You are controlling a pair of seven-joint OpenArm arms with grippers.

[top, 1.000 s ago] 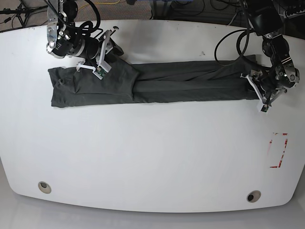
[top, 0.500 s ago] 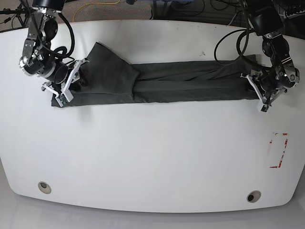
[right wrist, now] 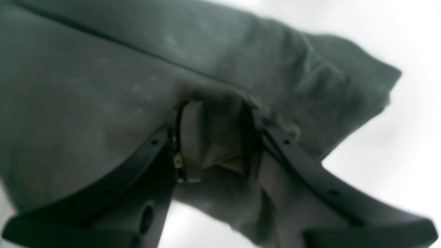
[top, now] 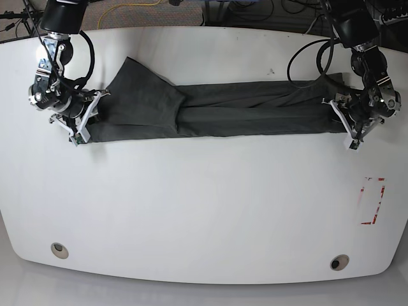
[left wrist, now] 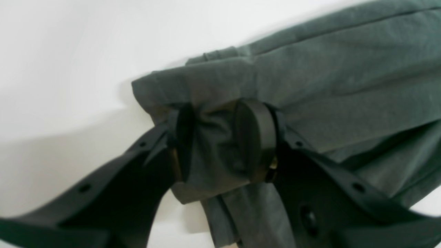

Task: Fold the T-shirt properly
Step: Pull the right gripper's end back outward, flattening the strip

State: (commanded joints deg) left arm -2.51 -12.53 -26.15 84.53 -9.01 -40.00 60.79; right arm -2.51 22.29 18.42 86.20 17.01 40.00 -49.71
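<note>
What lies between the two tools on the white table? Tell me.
In the base view, the long dark grey folded fabric T-shirt spans the stretch from the right tool to the left tool; both tools pinch its ends.

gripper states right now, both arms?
Left gripper: closed on the T-shirt end.
Right gripper: closed on the T-shirt's other end.

right gripper (top: pixel 81 121) swung from upper left down to far left edge, T-shirt (top: pixel 217 109) corner flipped diagonally upward
</note>
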